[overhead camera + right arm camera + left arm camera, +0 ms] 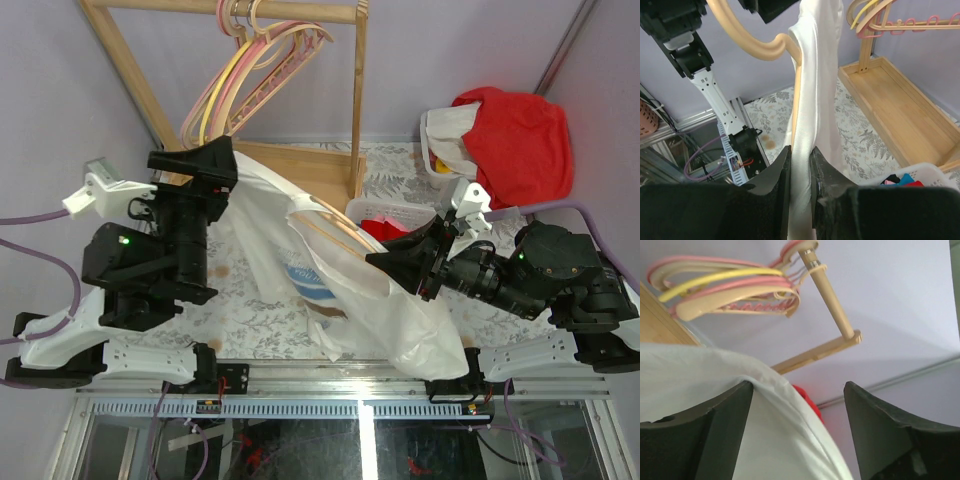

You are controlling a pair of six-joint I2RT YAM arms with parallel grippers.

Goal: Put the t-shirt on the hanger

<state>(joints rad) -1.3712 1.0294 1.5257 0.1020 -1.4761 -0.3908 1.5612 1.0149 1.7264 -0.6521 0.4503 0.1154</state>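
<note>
**Right end effector.** We find the right end effector (800, 152) clenched on the t-shirt (820, 75). Its two fingers pinch a fold of the white fabric. A pale bar of the hanger (760, 47) runs down into the same gap beside the cloth. Above the fingers the hanger curves away to the left, with the fabric hanging against it.

**Left end effector.** We find the left end effector (797, 390) released, its fingers well apart. The t-shirt's edge touches the inner face of one finger and fills the lower part of the gap. Nothing is pinched.

**T-shirt from above.** The t-shirt stretches slantwise between the two end effectors. Its upper end is at the left one. Its lower end trails past the right one to the near edge of the surface (250, 325). A bluish print shows mid-way along. The hanger's thin bars show inside the cloth, just left of the right end effector.

**Surface and room.** The surface carries a pale floral cover. At its far side stands a wooden rack (357, 100). The pink hangers (290, 55) and a yellow hanger (215, 95) hang from its rail. Just right of the rack's base a low white basket (385, 208) holds red clothes. Farther right a red garment (515, 135) lies over a white bin (440, 140). The walls (60, 90) are pale lilac.
</note>
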